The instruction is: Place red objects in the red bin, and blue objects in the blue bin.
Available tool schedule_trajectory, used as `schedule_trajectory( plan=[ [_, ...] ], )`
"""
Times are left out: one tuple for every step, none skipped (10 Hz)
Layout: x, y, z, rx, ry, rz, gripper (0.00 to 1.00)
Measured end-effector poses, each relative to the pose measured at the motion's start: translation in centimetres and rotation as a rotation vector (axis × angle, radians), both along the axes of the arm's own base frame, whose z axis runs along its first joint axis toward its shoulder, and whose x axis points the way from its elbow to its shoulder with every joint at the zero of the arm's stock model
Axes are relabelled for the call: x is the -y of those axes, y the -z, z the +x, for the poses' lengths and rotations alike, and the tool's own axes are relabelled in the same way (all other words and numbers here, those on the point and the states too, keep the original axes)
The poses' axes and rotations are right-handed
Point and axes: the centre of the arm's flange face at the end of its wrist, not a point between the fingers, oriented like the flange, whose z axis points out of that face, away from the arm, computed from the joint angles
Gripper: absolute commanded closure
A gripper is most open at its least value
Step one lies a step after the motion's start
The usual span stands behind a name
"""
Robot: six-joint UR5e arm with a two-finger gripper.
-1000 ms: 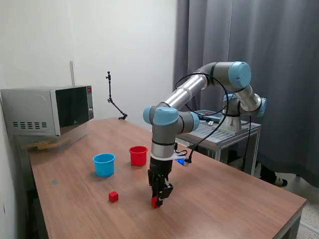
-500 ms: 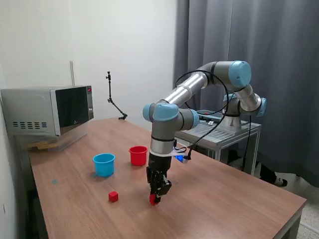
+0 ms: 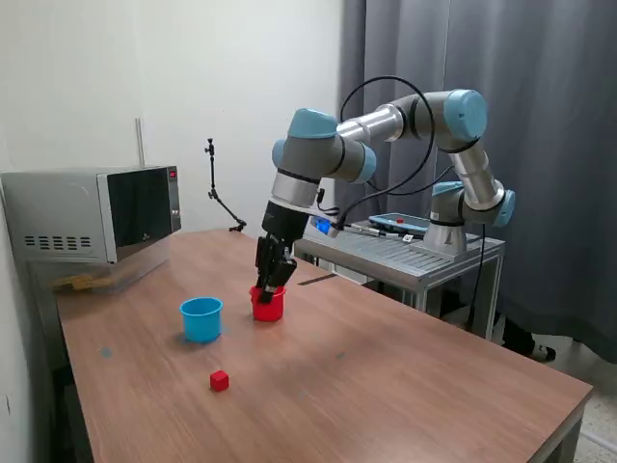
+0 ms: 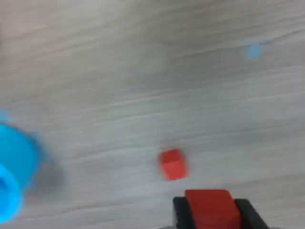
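- Wrist view puts the nearest fact right in front of you: the gripper (image 4: 213, 212) is clamped on a red cube (image 4: 212, 208), with a dark finger (image 4: 181, 212) pressed against each side of it.
- Beyond the held cube, you see a second red cube (image 4: 172, 164) lying alone on the wooden table (image 4: 143, 86), well below the fingers and apart from them.
- Off to one side of that loose cube, at the frame's edge, you get a blurred piece of the light blue cup (image 4: 14, 171).
- Exterior view shows the gripper (image 3: 270, 282) hanging in the air on the camera's side of the red cup (image 3: 268, 303), its fingertips only overlapping the rim in the view; the held cube blends with the cup there.
- The light blue cup (image 3: 201, 318) stands just beside the red cup, on the exterior view's left of the gripper.
- The loose red cube (image 3: 220, 381) sits nearer the camera than both cups.
- Farther back from the gripper, a microwave (image 3: 92, 214) sits at the table's (image 3: 434, 386) far end.
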Motion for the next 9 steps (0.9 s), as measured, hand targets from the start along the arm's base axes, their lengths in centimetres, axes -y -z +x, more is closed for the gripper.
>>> schedule_trajectory(
  plan=[
    [-2.6,-0.2,0.9,0.035,0.035,0.007,1.00],
    [-4.6,0.4,2.0,0.083,0.062,0.011,1.00],
    [-6.2,1.0,3.0,0.125,0.085,0.012,1.00],
    [-7.6,1.3,4.1,0.162,0.117,0.010,1.00],
    [-9.1,1.4,5.1,0.195,0.157,0.006,1.00],
    [-10.7,1.4,6.0,0.220,0.196,0.003,1.00],
    [-12.3,1.3,6.9,0.239,0.230,0.001,1.00],
    [-13.9,1.4,7.9,0.255,0.261,-0.005,1.00],
    [-15.4,1.5,9.1,0.271,0.290,-0.014,1.00]
  ],
)
